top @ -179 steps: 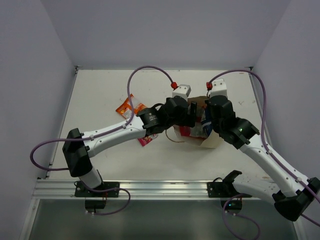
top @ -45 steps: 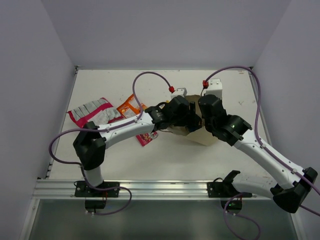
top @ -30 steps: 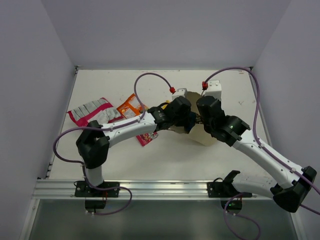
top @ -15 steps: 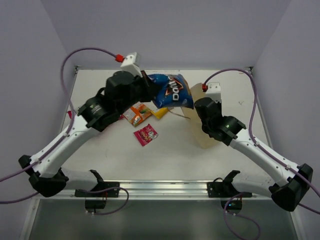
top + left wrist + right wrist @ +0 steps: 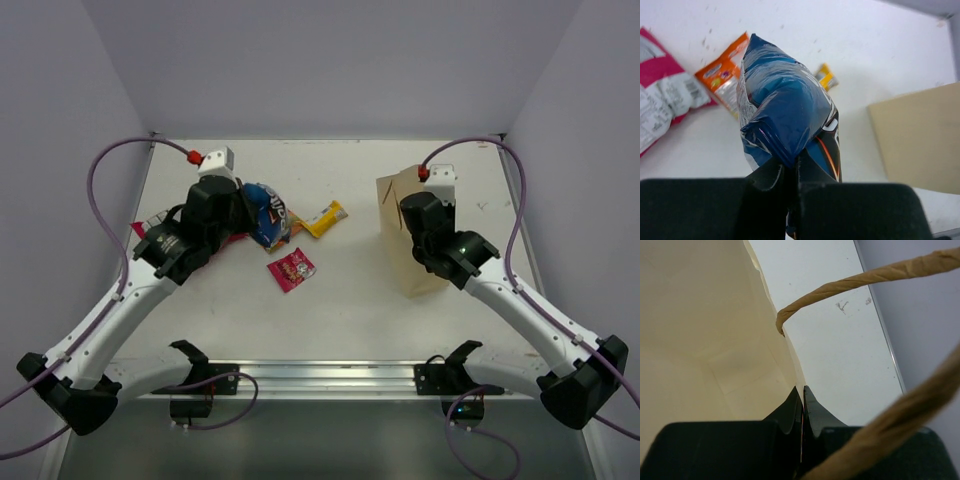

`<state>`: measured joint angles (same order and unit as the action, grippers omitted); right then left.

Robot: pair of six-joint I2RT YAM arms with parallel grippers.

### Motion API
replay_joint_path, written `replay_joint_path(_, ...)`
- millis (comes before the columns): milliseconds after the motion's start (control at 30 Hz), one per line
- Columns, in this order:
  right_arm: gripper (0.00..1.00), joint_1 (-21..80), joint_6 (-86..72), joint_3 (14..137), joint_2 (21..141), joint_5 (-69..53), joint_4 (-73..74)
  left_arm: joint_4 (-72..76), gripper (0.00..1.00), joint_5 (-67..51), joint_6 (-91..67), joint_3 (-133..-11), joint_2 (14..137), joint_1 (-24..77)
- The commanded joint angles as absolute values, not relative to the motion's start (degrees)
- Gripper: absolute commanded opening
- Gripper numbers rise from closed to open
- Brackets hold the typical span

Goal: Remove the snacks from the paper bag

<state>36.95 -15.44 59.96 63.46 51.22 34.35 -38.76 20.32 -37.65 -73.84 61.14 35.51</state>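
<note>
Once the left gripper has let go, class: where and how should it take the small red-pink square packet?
Probably straight from above, pinching one edge: the small red-pink square packet lies flat on the white table, with bare surface all round it.

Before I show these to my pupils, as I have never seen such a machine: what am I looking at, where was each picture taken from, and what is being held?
These are two robot arms bolted to a table. The wide picture looks down from above; the other two come from a camera on each wrist. The left gripper pinches a blue Doritos bag by one edge. The right gripper is closed on the wall of a tan paper bag; the part of its inside that shows looks bare. Lying on the table are a pink-and-silver bag, an orange packet, a yellow bar wrapper and a small red-pink packet.
</note>
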Motion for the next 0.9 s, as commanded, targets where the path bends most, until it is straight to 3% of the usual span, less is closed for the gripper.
replay_joint_path(0, 0.00, 36.7, -16.4, 60.1, 62.3, 50.8, 35.7, -37.2, 0.00, 17.4, -37.8, -67.2, 59.2, 33.5)
replay_joint_path(400, 0.00, 36.7, -16.5, 60.4, 62.1, 48.9, 36.4, -31.1, 0.00, 19.4, -41.6, -39.2, 46.0, 22.6)
replay_joint_path(500, 0.00, 36.7, -16.3, 60.5, 62.1, 48.8, 36.4, -30.4, 0.06, 18.6, -43.5, -34.4, 43.8, 19.6)
replay_joint_path(533, 0.00, 36.7, -16.3, 60.5, 62.0, 48.8, 36.4, -30.8, 0.17, 18.4, -44.0, -32.9, 43.6, 18.5)
replay_joint_path(600, 0.00, 36.7, -16.3, 60.3, 61.7, 48.9, 36.4, -32.7, 0.26, 17.7, -45.4, -31.7, 43.9, 17.5)
replay_joint_path(633, 0.00, 36.7, -16.3, 60.2, 61.4, 48.8, 36.4, -33.3, 0.55, 17.5, -45.7, -31.6, 44.3, 16.9)
replay_joint_path(733, 0.00, 36.7, -16.3, 60.1, 61.3, 48.5, 36.4, -36.6, 1.00, 17.7, -46.8, -32.5, 44.4, 16.6)
replay_joint_path(867, 0.00, 36.7, -16.1, 60.6, 60.7, 47.2, 36.4, -41.9, 1.00, 19.8, -46.5, -37.2, 42.8, 16.6)
